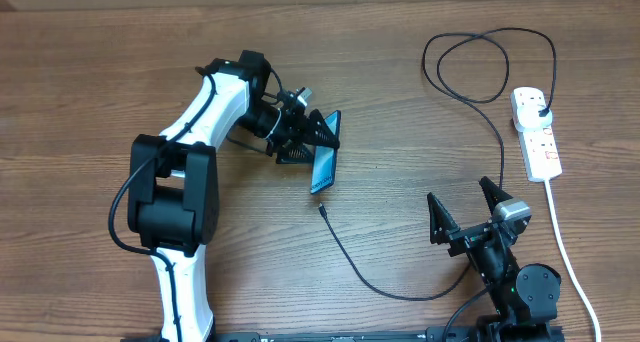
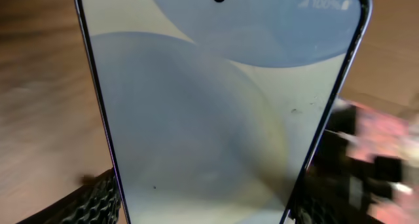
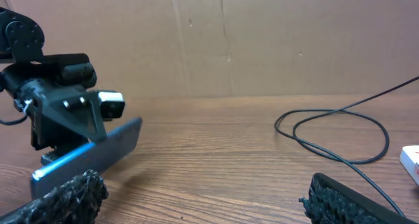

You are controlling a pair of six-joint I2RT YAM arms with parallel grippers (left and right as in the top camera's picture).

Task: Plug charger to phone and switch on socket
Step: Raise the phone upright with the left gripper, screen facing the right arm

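Note:
My left gripper [image 1: 318,134] is shut on the phone [image 1: 323,165], gripping its long edges near mid-table. In the left wrist view the light screen of the phone [image 2: 216,119] fills the space between the black fingers [image 2: 91,201]. From the right wrist view the phone [image 3: 88,155] looks tilted above the wood. The charger's connector tip [image 1: 322,208] lies on the table just below the phone. Its black cable [image 1: 400,294] curves right, loops at the back and ends in a plug [image 1: 541,110] seated in the white socket [image 1: 540,147]. My right gripper [image 1: 460,194] stands open and empty at the front right.
The socket's thick white cord [image 1: 565,247] runs down the right side past the right arm's base [image 1: 525,287]. The black cable loop [image 3: 340,129] lies ahead of my right gripper [image 3: 206,204]. A cardboard wall [image 3: 262,40] backs the table.

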